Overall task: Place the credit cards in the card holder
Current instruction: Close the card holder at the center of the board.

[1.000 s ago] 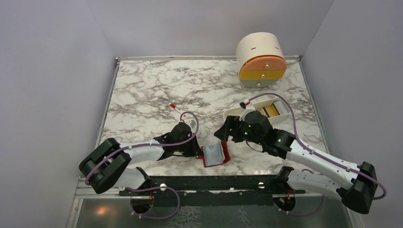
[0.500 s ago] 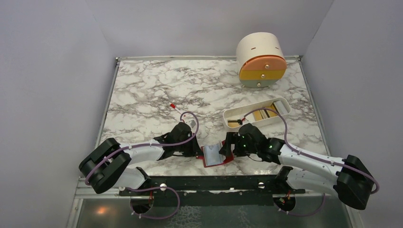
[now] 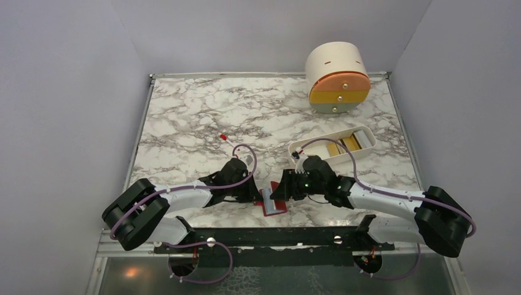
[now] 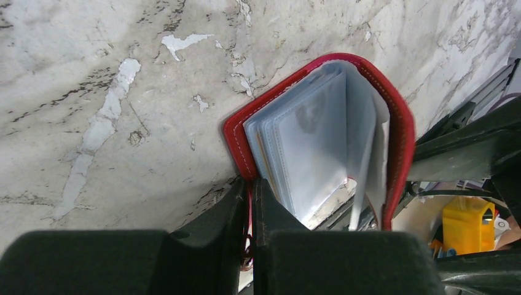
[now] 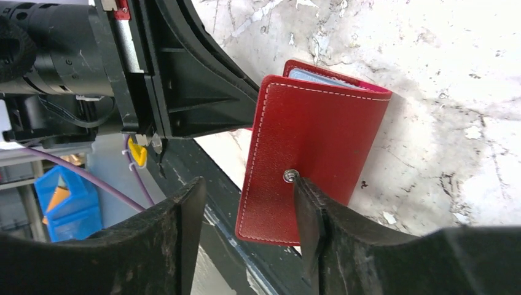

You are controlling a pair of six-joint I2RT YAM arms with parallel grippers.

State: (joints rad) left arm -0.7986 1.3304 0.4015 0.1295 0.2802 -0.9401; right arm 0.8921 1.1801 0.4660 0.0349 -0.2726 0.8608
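The red card holder (image 3: 274,201) stands half open near the table's front edge. In the left wrist view its clear sleeves (image 4: 313,141) fan out inside the red cover (image 4: 236,144). My left gripper (image 4: 252,187) is shut on the edge of that left cover. In the right wrist view the outer red cover (image 5: 313,135) with its snap stud (image 5: 289,176) faces me. My right gripper (image 5: 246,206) is open around the cover's lower corner, and one fingertip (image 5: 305,196) touches just below the stud. Yellow and tan credit cards (image 3: 344,145) lie in the white tray (image 3: 301,147).
A round cream drawer unit (image 3: 338,77) stands at the back right. A small red-tipped item (image 3: 223,137) lies left of centre. The black rail (image 3: 276,236) along the table's front edge runs right beneath the card holder.
My right arm has come down to the card holder, and its jaws have narrowed. The holder's right cover now stands more upright. The left arm has not moved.
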